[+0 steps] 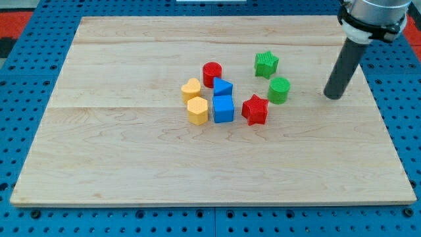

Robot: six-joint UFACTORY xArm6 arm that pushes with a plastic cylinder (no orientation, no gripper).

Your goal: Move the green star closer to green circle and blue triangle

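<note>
Camera view: my tip [334, 96] carries no claw (nothing to open or clench), parked right of the green plastic circle [279, 89]; the green plastic star [266, 64] sits just above it, seemingly apart, blue plastic triangle [223, 87] leftward

Green star [266, 64], green circle [279, 89], blue triangle [222, 86], pale wooden board [131, 145]

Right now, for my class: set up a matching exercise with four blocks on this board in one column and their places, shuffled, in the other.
Blocks:
1. green star
2. green circle
3. blue triangle
4. red star

Places:
A. beside the red circle
B. nearest my tip
C. nearest the view's top
D. right of the blue cube

Pairs: 1-C, 2-B, 3-A, 4-D
</note>
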